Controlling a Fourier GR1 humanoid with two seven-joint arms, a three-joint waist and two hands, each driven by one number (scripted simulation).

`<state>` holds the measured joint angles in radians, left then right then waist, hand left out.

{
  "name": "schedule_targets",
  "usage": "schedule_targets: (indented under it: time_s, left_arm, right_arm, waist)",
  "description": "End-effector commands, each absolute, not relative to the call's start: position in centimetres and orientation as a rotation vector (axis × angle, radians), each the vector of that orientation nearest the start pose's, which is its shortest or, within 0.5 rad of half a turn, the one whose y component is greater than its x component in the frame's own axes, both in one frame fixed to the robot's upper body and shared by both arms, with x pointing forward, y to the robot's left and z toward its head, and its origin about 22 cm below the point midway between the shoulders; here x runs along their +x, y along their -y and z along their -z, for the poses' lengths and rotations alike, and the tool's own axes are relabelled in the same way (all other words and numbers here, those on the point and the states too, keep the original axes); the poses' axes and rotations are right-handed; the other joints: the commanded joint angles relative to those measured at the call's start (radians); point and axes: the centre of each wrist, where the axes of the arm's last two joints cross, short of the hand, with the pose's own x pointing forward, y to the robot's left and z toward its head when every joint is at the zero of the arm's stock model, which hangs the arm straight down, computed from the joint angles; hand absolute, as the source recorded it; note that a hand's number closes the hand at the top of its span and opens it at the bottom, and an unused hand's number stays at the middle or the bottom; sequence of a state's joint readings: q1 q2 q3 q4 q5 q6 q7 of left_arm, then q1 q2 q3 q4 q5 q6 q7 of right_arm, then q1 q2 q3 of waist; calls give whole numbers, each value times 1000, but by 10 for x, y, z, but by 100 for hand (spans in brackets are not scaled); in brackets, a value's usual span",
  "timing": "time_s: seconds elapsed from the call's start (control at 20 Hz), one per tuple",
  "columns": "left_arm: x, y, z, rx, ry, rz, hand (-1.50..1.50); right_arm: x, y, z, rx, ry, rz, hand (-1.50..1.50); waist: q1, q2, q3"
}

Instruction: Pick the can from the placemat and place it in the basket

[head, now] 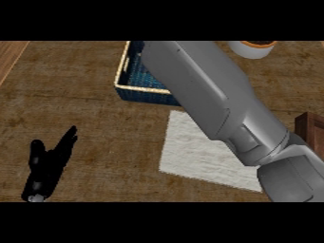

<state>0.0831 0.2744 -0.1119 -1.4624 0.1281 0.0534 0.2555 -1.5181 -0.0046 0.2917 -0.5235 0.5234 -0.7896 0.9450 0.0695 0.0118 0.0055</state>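
Observation:
The blue woven basket [130,78] with a tan rim stands at the upper middle of the counter. Only its left side shows, since my right forearm [199,95] crosses over it. That forearm runs from the lower right up to the picture's top edge, where the right hand is cut off from view. The white placemat [192,154] lies just below the basket, with its right part under the arm. No can shows on the mat or anywhere else. My left hand [49,163] rests open at the lower left, fingers straight and pointing up.
A white cup with an orange rim [255,47] stands at the top right. A dark wooden box [323,137] sits at the right edge. Lighter wood strips run along the far left and the top right corner.

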Motion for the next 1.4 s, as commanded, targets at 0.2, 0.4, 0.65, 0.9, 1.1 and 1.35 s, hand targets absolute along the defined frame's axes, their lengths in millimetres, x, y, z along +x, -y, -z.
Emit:
schedule_targets:
  time_s: [0.2,0.4,0.65,0.9,1.1,1.35]
  left_arm:
    - [206,-284,47,144,1030,63,0]
    - [208,-292,46,154,1010,42,0]
    - [204,-290,47,157,1025,41,0]
    - [196,-301,47,151,996,19,0]
    - [190,-281,59,151,999,8,0]
    - [175,-311,57,168,973,-7,0]
  right_arm:
    - [433,-12,-215,-1050,1336,-137,150]
    - [433,-10,-207,-1075,1365,-208,-150]
    - [435,-2,-233,-1062,1427,-176,-150]
    - [431,3,-236,-1009,1481,-28,-150]
    - [433,22,-262,-963,1485,102,-150]
    - [429,56,-238,-1005,1433,107,-150]
  waist:
    - [-30,-6,-7]
    - [-52,-9,-7]
    - [-59,-10,-6]
    - [-74,-17,-6]
    - [-87,-20,-6]
    - [-125,-35,-5]
